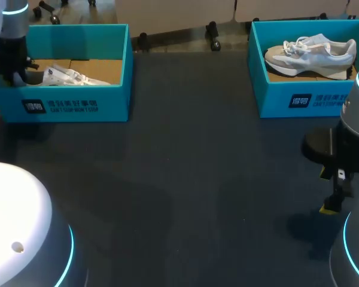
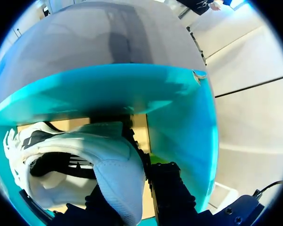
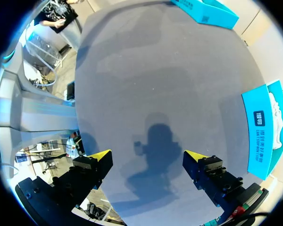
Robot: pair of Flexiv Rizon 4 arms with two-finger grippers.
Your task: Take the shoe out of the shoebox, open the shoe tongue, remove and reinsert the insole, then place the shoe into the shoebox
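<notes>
A white shoe [image 1: 69,76] lies in the teal shoebox [image 1: 78,104] at the far left of the table. My left arm [image 1: 9,54] reaches down into that box at its left end. In the left wrist view, my left gripper [image 2: 130,179] is shut on the padded heel of the white shoe [image 2: 85,150], with one finger [image 2: 166,188] outside the heel and the other inside the collar. The box wall [image 2: 179,122] stands close beside it. My right gripper [image 3: 147,157] is open over bare table at the right, near the front [image 1: 332,203], with nothing between its fingers.
A second teal shoebox [image 1: 299,98] at the far right holds a grey and white shoe [image 1: 311,54]; its side also shows in the right wrist view [image 3: 260,132]. The dark table top [image 1: 185,179] stretches between the two boxes.
</notes>
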